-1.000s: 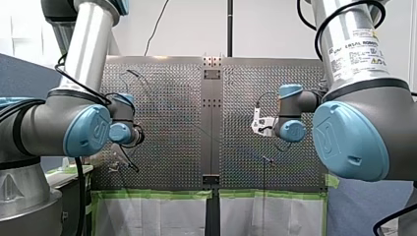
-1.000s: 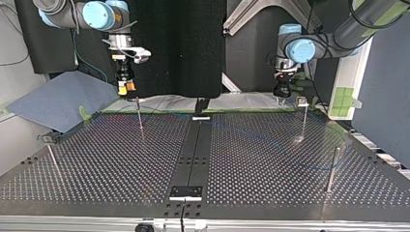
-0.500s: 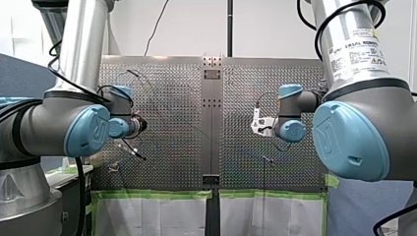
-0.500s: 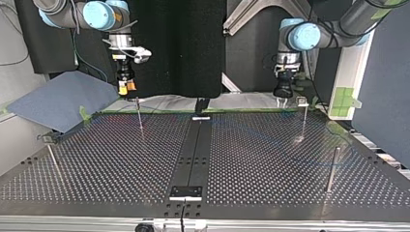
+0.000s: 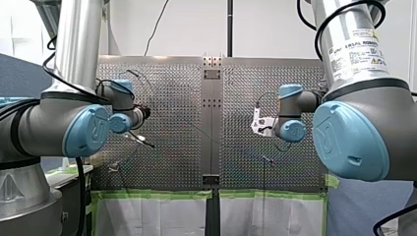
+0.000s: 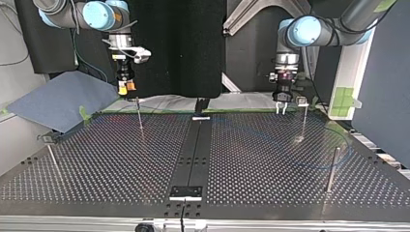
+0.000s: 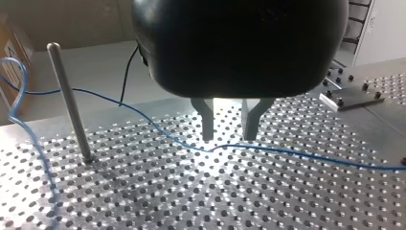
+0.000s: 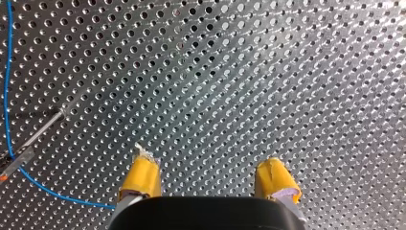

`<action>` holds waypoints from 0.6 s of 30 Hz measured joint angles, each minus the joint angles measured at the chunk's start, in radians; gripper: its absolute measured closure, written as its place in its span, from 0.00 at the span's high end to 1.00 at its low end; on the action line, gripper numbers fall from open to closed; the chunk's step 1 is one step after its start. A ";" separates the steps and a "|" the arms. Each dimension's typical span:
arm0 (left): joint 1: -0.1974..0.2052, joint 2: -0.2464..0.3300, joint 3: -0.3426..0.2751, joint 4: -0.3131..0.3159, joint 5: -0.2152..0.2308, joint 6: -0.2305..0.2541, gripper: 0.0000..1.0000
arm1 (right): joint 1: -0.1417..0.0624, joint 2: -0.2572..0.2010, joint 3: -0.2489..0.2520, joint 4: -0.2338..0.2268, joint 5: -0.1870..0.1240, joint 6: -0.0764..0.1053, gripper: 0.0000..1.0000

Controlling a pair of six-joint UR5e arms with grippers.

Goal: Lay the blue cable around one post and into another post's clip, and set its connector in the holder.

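— Two claws, and both released?
— Both. The left claw (image 7: 229, 130) has its metal fingers (image 7: 207, 122) parted with nothing between them. The right claw (image 8: 209, 179) has its yellow pads (image 8: 141, 176) spread wide above the perforated table (image 8: 268, 72).
— Where is the blue cable (image 7: 287, 151)?
— Loose on the table. In the left wrist view it runs across the holes just under the left claw's fingertips, crossing below the gap. Whether the tips touch it I cannot tell. Further along it passes behind a steel post (image 7: 69, 103) and bends into a loop beyond it.
— And from across the table?
— Faint there. In the top view it shows as a thin arc in the view's right half, curving close to the corner post (image 6: 332, 169). Whether it goes round that post I cannot tell. The left claw (image 6: 281, 109) hangs over the table's far edge, near the clip post (image 6: 304, 118) as that view has it.
— The right arm?
— Its claw (image 6: 125, 88) hangs at the top view's left, above the far edge, near a thin post (image 6: 139, 113). In the right wrist view a stretch of the cable (image 8: 6, 96) runs off to one side of the claw, passing a slim rod (image 8: 43, 132) that stands up from the table.
— The connector?
— Too small to make out in any view.
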 joint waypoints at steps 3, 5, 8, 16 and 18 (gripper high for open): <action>-0.017 0.000 -0.008 -0.019 -0.002 0.013 1.00 | -0.001 0.000 0.000 0.000 0.000 0.000 1.00; -0.033 0.000 -0.019 -0.038 -0.006 0.029 1.00 | -0.001 0.000 0.000 0.000 0.000 0.000 1.00; -0.059 0.000 -0.033 -0.064 -0.022 0.055 1.00 | -0.001 0.000 0.000 0.000 0.000 0.000 1.00; -0.127 0.000 -0.041 -0.133 -0.086 0.123 1.00 | 0.002 0.000 0.000 0.003 0.000 0.000 1.00; -0.146 0.001 -0.041 -0.152 -0.105 0.142 1.00 | 0.003 0.000 0.000 0.003 0.000 0.000 1.00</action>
